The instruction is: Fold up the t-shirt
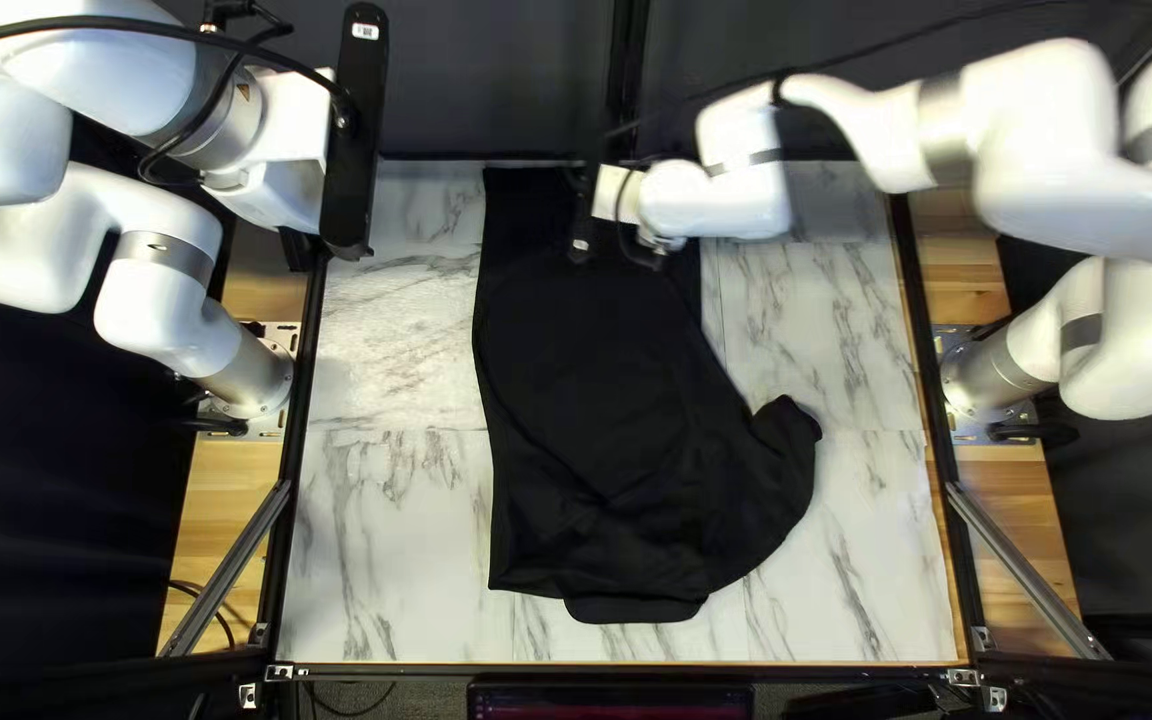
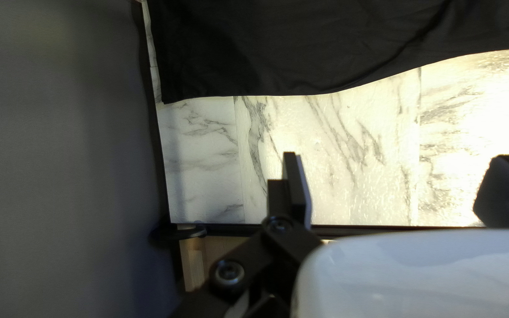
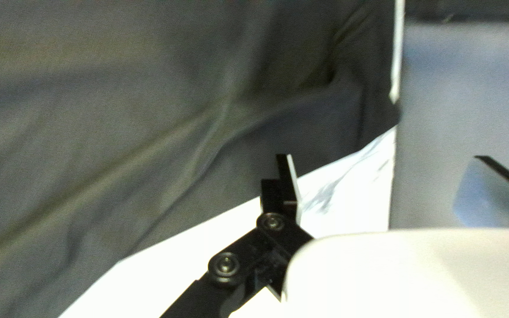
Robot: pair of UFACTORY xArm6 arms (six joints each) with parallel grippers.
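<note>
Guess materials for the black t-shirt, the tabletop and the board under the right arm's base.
T-shirt: matte fabric, soft creases; fiber unclear.
Tabletop: marble-look, grey veins on white, glossy where it glares; real stone or print, can't tell.
Board: likely wood, warm tan with visible grain; finish unclear.

White, grey-veined worktop (image 1: 390,534) carries the black t-shirt (image 1: 590,400), laid out from far edge toward near edge.

A lab: 2 robot arms (image 1: 1056,147), dark curtain (image 1: 496,80).
</note>
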